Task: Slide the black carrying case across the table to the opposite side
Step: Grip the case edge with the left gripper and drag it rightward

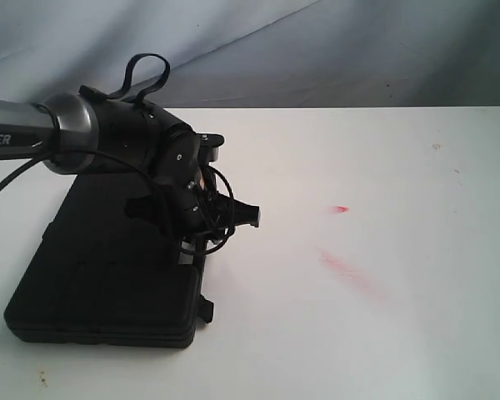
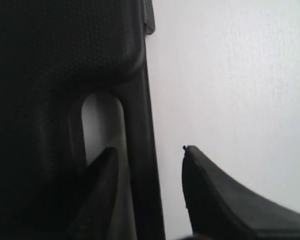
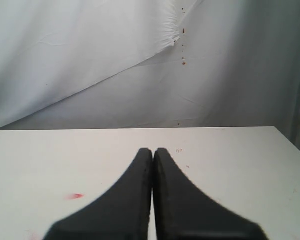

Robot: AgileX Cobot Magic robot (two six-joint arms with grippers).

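Your left tool (image 2: pixel 150 149) stands with its jaws apart, straddling the handle bar (image 2: pixel 142 140) of the black carrying case (image 1: pixel 100 283). One finger (image 2: pixel 102 190) sits down in the handle slot. The other hangs just outside the case's edge, with a sliver of white showing between it and the bar. Nothing is clamped. That placement reads as deliberate: hooked behind the bar, the inner finger can shove the case sideways with no squeeze needed. The case lies flat, directly beneath the tool and its wrist, spreading away from the inner finger. It sits on the left arm's side, so you can judge the slide as not yet done. Beyond the outer finger the bench (image 1: pixel 400 167) runs wide and white, marked only by red smudges (image 1: pixel 340 208), so the way across looks free. Your right tool (image 3: pixel 153 152) is pressed shut on nothing, hovering above the bench with no case in its view, seemingly parked clear of the path.
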